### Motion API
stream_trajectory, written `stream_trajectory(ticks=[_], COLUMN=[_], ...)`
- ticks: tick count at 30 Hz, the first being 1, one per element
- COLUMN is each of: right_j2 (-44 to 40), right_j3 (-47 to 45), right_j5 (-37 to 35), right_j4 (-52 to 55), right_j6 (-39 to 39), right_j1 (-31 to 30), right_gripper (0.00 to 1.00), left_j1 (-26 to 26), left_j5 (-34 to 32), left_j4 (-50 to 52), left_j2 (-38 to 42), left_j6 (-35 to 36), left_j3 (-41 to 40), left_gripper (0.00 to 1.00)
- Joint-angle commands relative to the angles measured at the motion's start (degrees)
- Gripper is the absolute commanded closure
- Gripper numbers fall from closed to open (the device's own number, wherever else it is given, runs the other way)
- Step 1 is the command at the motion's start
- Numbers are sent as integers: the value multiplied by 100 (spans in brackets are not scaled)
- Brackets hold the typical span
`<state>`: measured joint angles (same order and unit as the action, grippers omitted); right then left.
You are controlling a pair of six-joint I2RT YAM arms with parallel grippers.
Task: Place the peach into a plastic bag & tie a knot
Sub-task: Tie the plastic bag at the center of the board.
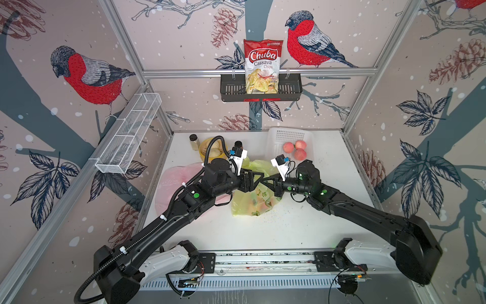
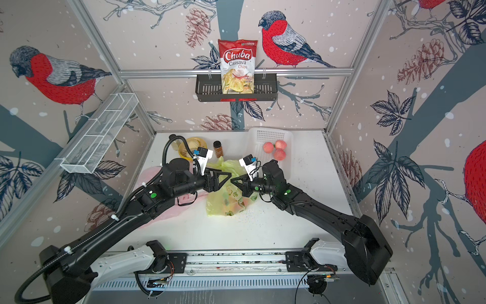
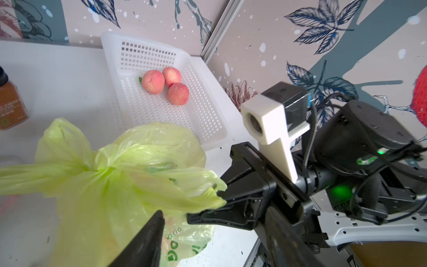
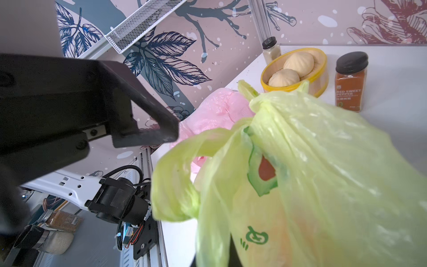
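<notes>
A yellow-green plastic bag [image 1: 249, 205] lies mid-table, its top gathered into a twist [image 3: 104, 172]. An orange shape showing through its side [image 4: 300, 231] looks like a peach. My right gripper [image 1: 265, 181] hovers over the bag, shut on the end of one bag handle [image 3: 216, 196]. My left gripper [image 1: 256, 177] faces it tip to tip. It is open, with one fingertip [image 3: 158, 222] over the bag and nothing gripped. Three more peaches [image 1: 295, 148] sit in the white basket [image 1: 289, 133] at the back right.
A pink bag [image 1: 173, 179] lies under the left arm. A yellow bowl of buns [image 1: 207, 150] and two spice jars [image 1: 194, 140] [image 2: 217, 148] stand at the back. A chips packet [image 1: 263, 65] sits in the wall shelf. A wire rack [image 1: 128, 134] hangs on the left wall.
</notes>
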<state>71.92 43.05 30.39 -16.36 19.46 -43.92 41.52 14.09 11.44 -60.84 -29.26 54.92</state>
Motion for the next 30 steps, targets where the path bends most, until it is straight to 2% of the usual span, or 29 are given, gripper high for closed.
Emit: stream_trajectory(ticks=[1,2,3,9,12,16,21,26,30], right_j2=[159,184,213,287,314,310,315,279,366], right_j3=[122,142,156,173,170,161,79,-17,-92], right_j5=[125,125,125,124,103,21,59,-18,-205], right_j4=[-271,-271,-262,-221,-217,-208,-230,-74,74], right_j6=[-52,-54,-60,-84,-92,-92,-66,-107,-48], right_j1=[-71,-94,-118,-186,-192,-191,-48,114,318], right_gripper=[100,100,100,100,100,100,100,100,100], left_j1=[6,6,6,6,6,6,8,-27,-126], left_j5=[-391,-470,-576,-659,-419,-210,-482,-819,-569], left_j4=[337,341,321,80,-8,56,254,443,419], left_j2=[-102,-112,-107,-64,-191,-341,-204,17,34], left_j6=[130,109,87,-56,-81,-67,-16,85,131], left_j3=[98,103,99,30,47,89,46,25,-6], left_gripper=[32,26,24,26,39,70,100,100,100])
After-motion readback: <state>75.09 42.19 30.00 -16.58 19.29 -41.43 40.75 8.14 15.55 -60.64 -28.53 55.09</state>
